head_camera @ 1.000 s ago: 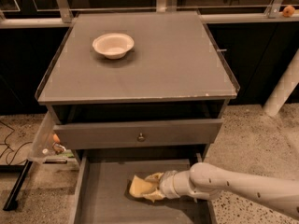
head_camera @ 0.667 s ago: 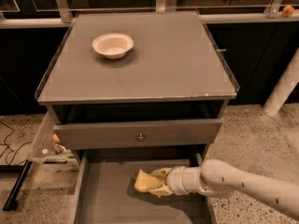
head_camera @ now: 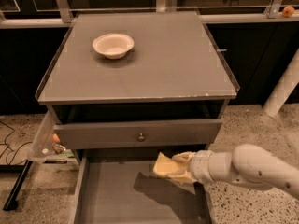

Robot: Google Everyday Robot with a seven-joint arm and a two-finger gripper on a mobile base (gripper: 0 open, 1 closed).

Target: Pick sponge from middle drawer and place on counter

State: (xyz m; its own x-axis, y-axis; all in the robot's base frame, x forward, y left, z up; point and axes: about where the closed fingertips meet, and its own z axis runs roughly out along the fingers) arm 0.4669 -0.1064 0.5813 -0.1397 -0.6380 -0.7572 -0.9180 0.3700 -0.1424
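The pale yellow sponge (head_camera: 164, 166) is held in my gripper (head_camera: 180, 167), lifted above the floor of the open middle drawer (head_camera: 112, 195) and casting a shadow on it. The gripper is shut on the sponge's right side; my white arm (head_camera: 247, 168) reaches in from the lower right. The sponge hangs just below the closed drawer front with the round metal knob (head_camera: 140, 136). The grey counter (head_camera: 154, 59) lies above, with its chipped front edge.
A round white bowl (head_camera: 113, 45) sits on the counter's back left. A clear side panel (head_camera: 44, 136) hangs at the cabinet's left. A white post (head_camera: 282, 90) stands at the right. Cables lie on the speckled floor at left.
My gripper has lifted the sponge off the drawer floor and moved it up and slightly right, toward the drawer's back right.
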